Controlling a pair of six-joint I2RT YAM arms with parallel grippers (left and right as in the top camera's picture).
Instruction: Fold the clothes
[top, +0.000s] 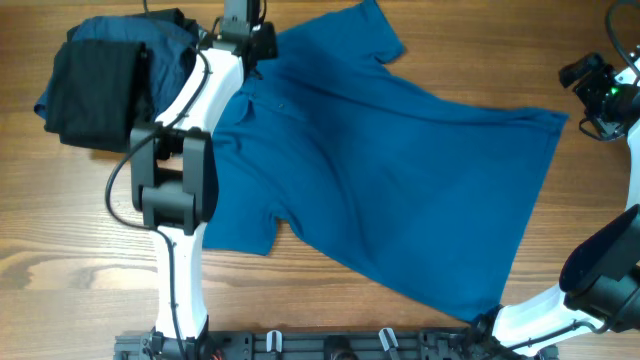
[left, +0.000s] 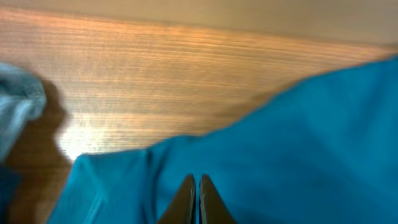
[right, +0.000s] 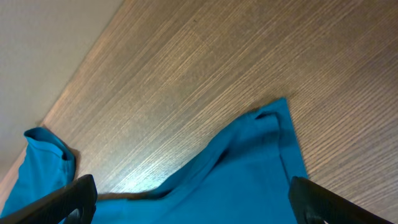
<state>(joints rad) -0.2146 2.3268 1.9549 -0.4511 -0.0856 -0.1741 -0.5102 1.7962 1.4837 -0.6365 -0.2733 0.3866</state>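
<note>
A large medium-blue polo shirt (top: 400, 190) lies spread across the table, with its collar (top: 262, 98) at the upper left and its hem at the right. My left gripper (top: 243, 42) is at the shirt's shoulder edge beside the collar. In the left wrist view its fingers (left: 197, 182) are pressed together, with nothing held between them. My right gripper (top: 598, 92) hovers open and empty just past the hem's far corner (top: 553, 119). The right wrist view shows its wide-apart fingers (right: 193, 205) above that corner (right: 273, 130).
A stack of folded garments sits at the far left, black (top: 95, 90) on top of dark blue (top: 170, 40). The left arm (top: 175, 190) lies across the shirt's left sleeve area. Bare wooden table (top: 60, 250) shows around the shirt.
</note>
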